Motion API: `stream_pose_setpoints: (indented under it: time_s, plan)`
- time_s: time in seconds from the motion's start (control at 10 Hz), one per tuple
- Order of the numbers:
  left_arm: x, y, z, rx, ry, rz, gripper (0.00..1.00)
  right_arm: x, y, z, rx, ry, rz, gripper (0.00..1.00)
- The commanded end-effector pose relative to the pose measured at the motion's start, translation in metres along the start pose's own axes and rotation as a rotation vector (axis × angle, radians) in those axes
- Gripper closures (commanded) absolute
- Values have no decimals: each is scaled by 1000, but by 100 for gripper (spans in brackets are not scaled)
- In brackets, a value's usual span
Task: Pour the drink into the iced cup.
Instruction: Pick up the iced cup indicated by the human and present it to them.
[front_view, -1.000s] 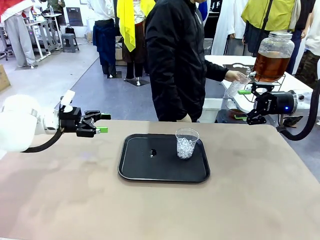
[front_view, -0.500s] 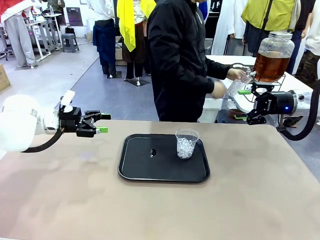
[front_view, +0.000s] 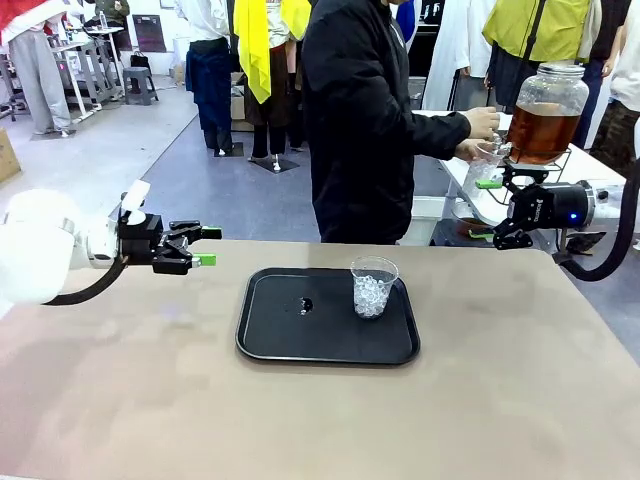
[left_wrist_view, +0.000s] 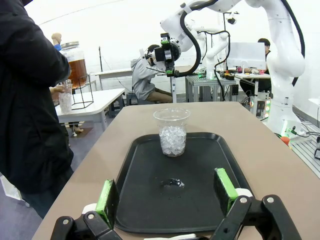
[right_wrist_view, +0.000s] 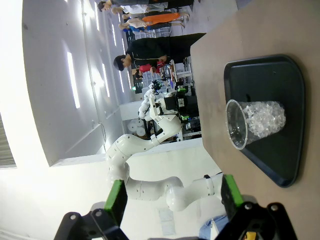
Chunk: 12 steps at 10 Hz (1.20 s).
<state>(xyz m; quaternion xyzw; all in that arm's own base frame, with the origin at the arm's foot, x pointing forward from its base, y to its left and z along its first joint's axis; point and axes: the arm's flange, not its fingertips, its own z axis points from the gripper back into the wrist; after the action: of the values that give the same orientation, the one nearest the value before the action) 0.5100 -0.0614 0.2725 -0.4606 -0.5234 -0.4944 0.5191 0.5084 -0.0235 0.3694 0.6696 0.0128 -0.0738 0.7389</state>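
Note:
The iced cup (front_view: 373, 287), clear plastic and part full of ice cubes, stands upright on the right side of a black tray (front_view: 290, 335). The amber drink (front_view: 541, 128) fills a glass jar on a wire stand on a white table beyond. A person holds a second clear cup (front_view: 482, 157) at the jar's tap, with the other hand on the tap. My left gripper (front_view: 207, 246) hovers open left of the tray, facing the iced cup (left_wrist_view: 172, 132). My right gripper (front_view: 484, 210) hangs open past the table's far right edge, empty. The right wrist view shows the iced cup (right_wrist_view: 255, 122) sideways on the tray (right_wrist_view: 270, 80).
A small wet spot (front_view: 306, 305) lies in the middle of the tray. The tan table (front_view: 150, 400) spreads bare around the tray. The person in a black jacket (front_view: 365, 120) stands at the far edge, turned toward the white side table (front_view: 600, 170).
The person has turned further toward the jar and raised the other hand to its tap, with the cup still held under it. Neither arm has moved.

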Motion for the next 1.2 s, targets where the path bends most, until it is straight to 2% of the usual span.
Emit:
stream_pose_setpoints:
  time_s: [0.0, 1.1]
  plan:
    - [2, 1, 0, 0, -2, 7, 0, 0, 1, -1, -3, -6, 3, 0]
    - [2, 1, 0, 0, -2, 7, 0, 0, 1, -1, -3, -6, 3, 0]
